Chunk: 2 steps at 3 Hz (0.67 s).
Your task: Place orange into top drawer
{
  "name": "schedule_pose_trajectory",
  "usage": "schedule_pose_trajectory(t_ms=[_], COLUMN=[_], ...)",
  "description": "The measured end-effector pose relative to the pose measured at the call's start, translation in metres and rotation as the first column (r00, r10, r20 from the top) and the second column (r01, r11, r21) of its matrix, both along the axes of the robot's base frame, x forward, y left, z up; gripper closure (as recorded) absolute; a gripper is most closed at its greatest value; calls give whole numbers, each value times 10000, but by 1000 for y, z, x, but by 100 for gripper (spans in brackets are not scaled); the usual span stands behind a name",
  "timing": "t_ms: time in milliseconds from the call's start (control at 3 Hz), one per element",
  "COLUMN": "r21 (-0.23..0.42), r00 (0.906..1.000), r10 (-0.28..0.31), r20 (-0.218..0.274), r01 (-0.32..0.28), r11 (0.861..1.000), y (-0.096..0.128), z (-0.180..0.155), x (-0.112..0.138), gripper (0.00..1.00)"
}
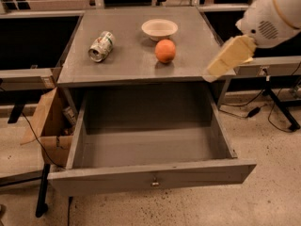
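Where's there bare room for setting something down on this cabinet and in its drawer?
The drawer floor is bare throughout. On the top, the front strip before can and orange is free, also the gap between can and bowl. Bowl and orange sit close together. The tool hovers by the right front corner.

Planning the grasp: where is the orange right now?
In the camera view, the orange sits on the cabinet top, just in front of the bowl, right of the can; the gripper hovers by the top's right edge.
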<state>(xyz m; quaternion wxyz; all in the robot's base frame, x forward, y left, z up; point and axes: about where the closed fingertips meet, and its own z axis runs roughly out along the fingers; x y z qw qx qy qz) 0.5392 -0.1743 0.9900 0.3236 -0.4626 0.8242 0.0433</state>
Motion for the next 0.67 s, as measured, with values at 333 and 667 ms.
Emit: schedule_pose_trajectory(t_ms=[333,667], r21=[792,1651], r00=[9986,9929], r10=[-412,-866], r20=[321,810], r01=[385,723], r11=[9961,9836], y=[30,67], z=[-3,-8], x=[42,93], gripper=[0,0])
